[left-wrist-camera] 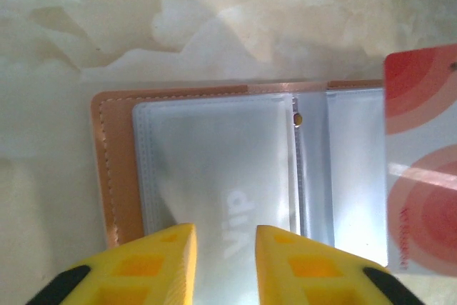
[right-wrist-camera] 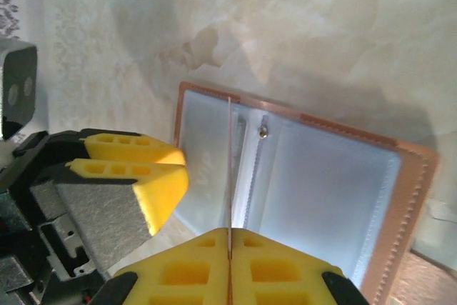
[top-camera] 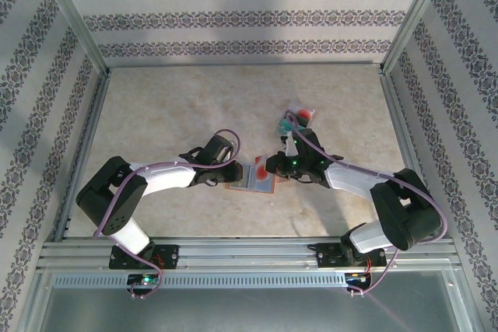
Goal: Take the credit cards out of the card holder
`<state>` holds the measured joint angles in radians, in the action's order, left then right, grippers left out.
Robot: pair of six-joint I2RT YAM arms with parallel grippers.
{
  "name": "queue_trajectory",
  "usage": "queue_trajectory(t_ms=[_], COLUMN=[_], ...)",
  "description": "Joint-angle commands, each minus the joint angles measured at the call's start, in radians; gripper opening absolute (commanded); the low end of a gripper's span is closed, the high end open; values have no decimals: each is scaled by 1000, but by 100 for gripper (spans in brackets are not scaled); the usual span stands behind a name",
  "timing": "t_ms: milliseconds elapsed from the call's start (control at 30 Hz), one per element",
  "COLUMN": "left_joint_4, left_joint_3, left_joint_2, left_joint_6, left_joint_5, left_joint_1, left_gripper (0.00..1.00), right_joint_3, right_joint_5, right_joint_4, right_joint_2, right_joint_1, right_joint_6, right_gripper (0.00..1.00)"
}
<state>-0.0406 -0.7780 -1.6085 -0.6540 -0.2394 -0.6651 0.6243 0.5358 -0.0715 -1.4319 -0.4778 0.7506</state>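
Note:
The card holder (top-camera: 243, 179) lies open on the table between my two grippers, its salmon-pink rim (left-wrist-camera: 114, 169) framing clear grey pockets. My right gripper (right-wrist-camera: 230, 232) is shut on an orange-red and white credit card (left-wrist-camera: 421, 176), held on edge above the holder's right half (right-wrist-camera: 328, 198). The card appears as a thin line (right-wrist-camera: 229, 169) in the right wrist view. My left gripper (left-wrist-camera: 226, 237) stands slightly open over the left pocket (left-wrist-camera: 214, 162), which bears pale "vip" lettering; nothing is between its fingers (right-wrist-camera: 153, 176). A small clear plastic box with teal and red things inside stands on the table behind.
The marbled beige table (top-camera: 171, 114) has metal rails (top-camera: 249, 250) along its near edge and patterned walls on three sides. Both arms reach inward from the near corners, their grippers only a few centimetres apart over the holder.

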Motion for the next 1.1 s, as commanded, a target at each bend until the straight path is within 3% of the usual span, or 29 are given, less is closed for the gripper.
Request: queue_trajectory(t_ms=[0,133,333,667,1067], left_joint_4=[-62,-70,-71,-86,-112], left_joint_3=[-15,-28,-33,-21,15], left_joint_2=[47,82,131,211,315], left_joint_6=[35,53,75,118,130], left_joint_5=[42,82,133,236,325], left_joint_1=[15,16,22,38,56], left_gripper=[37,50,99,99,99], right_joint_3=[75,182,383,750,1061], right_joint_5=[-62,-119,-223,-327,-453], right_joint_4=[194,360,568,793,941], right_joint_2=[39,54,29,-167,-416], right_joint_1=[27,62,127,215,226], right_joint_6=[-133,-247,-436,-706,-987], right_gripper=[8,5,0,0,0])
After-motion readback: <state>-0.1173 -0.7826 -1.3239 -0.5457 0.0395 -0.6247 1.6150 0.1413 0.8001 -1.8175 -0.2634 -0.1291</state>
